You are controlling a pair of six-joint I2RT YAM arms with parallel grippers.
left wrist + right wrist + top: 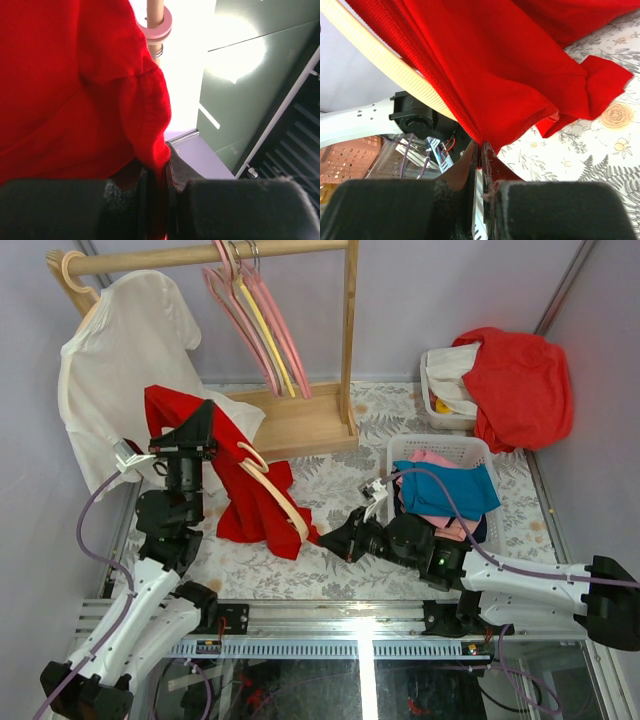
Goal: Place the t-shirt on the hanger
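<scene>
Mid-dressing: left pincer (159, 167) and right pincer (480, 151) each pinch the t-shirt (250, 505); next, it probably needs drawing over the hanger (290, 510).

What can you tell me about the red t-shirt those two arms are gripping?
The t-shirt is bright red, soft, creased cloth, held up in a crumpled drape. The left gripper pinches a fold up high; the right gripper pinches a lower edge. The pale wooden hanger lies against it, and the shirt's bottom corner rests on the floral table.
</scene>
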